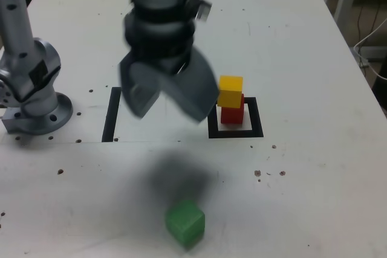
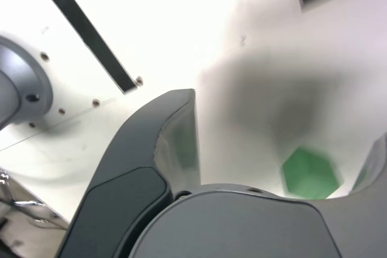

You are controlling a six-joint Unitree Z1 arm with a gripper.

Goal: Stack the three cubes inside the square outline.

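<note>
Green cube (image 1: 185,223), nearest, well short of the square outline (image 1: 236,132): light, rigid; grip opposite flat faces. Fingers (image 1: 192,92) wide open, empty.

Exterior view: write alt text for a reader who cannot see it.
An open, empty gripper, blurred, hangs above a white table, with a green cube lying loose nearer the camera. At the exterior view's right, a yellow cube sits on a red cube inside a black square outline.
</note>
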